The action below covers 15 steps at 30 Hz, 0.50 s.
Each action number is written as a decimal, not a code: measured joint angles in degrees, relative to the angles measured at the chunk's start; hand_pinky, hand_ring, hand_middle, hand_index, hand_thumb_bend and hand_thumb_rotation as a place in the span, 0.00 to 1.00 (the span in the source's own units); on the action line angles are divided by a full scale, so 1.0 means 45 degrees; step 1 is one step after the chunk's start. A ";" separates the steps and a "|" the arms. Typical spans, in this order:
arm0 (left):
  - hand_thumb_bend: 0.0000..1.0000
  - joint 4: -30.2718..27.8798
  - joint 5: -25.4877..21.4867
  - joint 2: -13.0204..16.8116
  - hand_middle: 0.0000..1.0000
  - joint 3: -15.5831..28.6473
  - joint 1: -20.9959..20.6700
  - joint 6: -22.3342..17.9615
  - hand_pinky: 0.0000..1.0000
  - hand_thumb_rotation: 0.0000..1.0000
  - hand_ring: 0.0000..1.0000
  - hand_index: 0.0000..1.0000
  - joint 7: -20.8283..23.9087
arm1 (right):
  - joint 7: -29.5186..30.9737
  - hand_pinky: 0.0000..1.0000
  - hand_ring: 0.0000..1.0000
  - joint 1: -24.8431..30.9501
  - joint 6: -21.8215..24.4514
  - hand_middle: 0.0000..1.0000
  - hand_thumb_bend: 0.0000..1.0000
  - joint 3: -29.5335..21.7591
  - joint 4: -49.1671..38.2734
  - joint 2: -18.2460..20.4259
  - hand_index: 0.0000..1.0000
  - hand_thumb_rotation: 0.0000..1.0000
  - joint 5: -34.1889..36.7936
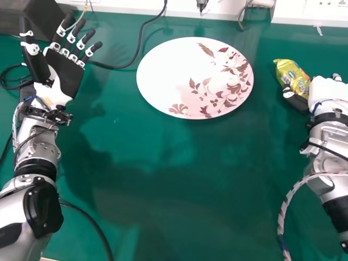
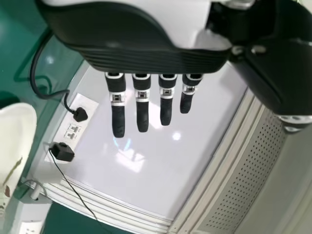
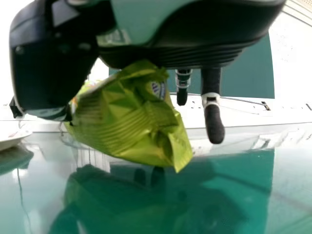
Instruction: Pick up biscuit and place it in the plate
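The glossy green counter [image 1: 179, 163] reflects shapes on its surface. Toward its far side lies a round white plate [image 1: 168, 70], decorated mainly on its right with reddish-brown leaves and flowers. A black cable [image 1: 140, 39] curves to the plate's left, and a dark box [image 1: 11, 16] sits in the far left corner.

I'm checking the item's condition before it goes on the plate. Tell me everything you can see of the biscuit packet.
The biscuit packet is a crinkled, yellow-green wrapper, seemingly glossy film, with printed patches and a creased, pointed corner. It looks closed. It sits tilted in the right hand, between thumb and fingers, over the green table, right of the plate.
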 measured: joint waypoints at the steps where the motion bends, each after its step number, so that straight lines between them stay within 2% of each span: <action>1: 0.97 0.0002 0.0003 0.0001 0.93 0.0000 0.0000 0.0000 0.71 0.37 0.85 0.99 0.0020 | -0.0001 0.22 0.45 0.0037 -0.0002 0.42 0.50 -0.0003 -0.0054 0.0001 0.53 0.00 0.0007; 8: 0.96 0.0014 0.0001 0.0001 0.92 0.0001 -0.0002 0.0011 0.74 0.35 0.84 0.99 0.0138 | -0.0070 0.24 0.45 0.0320 0.0000 0.43 0.50 -0.0103 -0.0454 0.0028 0.53 0.00 0.0112; 15: 0.96 0.0013 -0.0007 0.0000 0.92 0.0013 -0.0002 0.0009 0.69 0.34 0.83 0.98 0.0245 | -0.0080 0.24 0.45 0.0561 -0.0006 0.44 0.50 -0.0209 -0.0919 0.0067 0.53 0.00 0.0321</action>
